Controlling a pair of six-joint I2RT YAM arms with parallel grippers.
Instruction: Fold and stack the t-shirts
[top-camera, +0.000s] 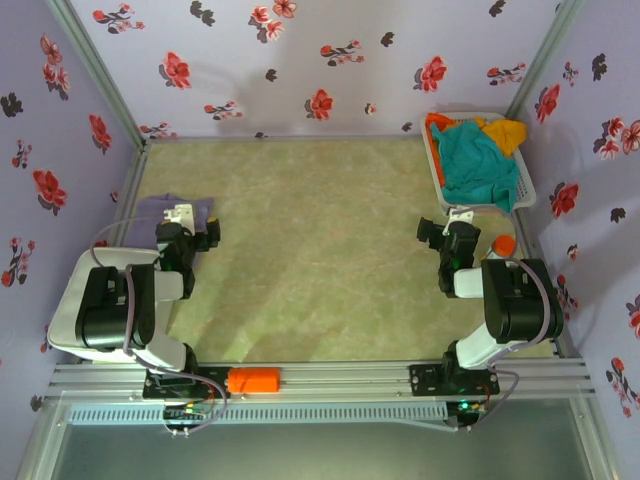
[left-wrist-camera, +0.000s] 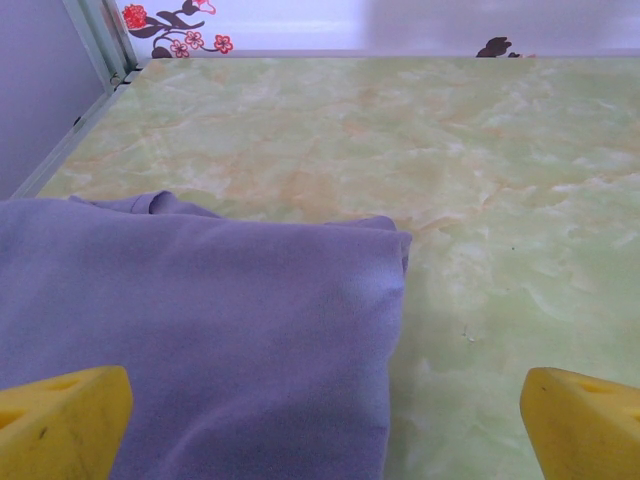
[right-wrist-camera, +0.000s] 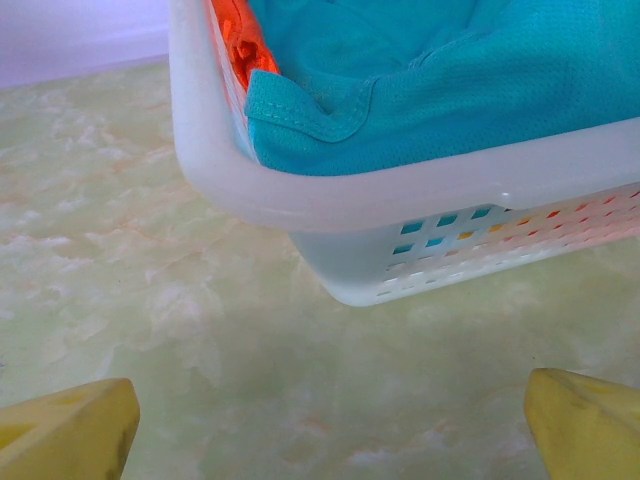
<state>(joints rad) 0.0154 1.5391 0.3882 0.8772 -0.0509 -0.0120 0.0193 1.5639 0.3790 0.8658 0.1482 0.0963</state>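
Table (top-camera: 320, 270): basket (top-camera: 439, 178) sits at the far right corner. Teal tee (top-camera: 478, 160) is heaped on top in it, with the orange-yellow tees (top-camera: 506, 132) beneath. Lavender tee (left-wrist-camera: 200, 330) looks folded, flat at far left. My left gripper (left-wrist-camera: 325, 415) is just over it, fingers apart, empty. My right gripper (right-wrist-camera: 330, 425) is spread wide, empty, low before the basket rim. Next grab, I reckon: rise over the rim, pinch the teal hem fold, lift straight up so the basket doesn't drag.
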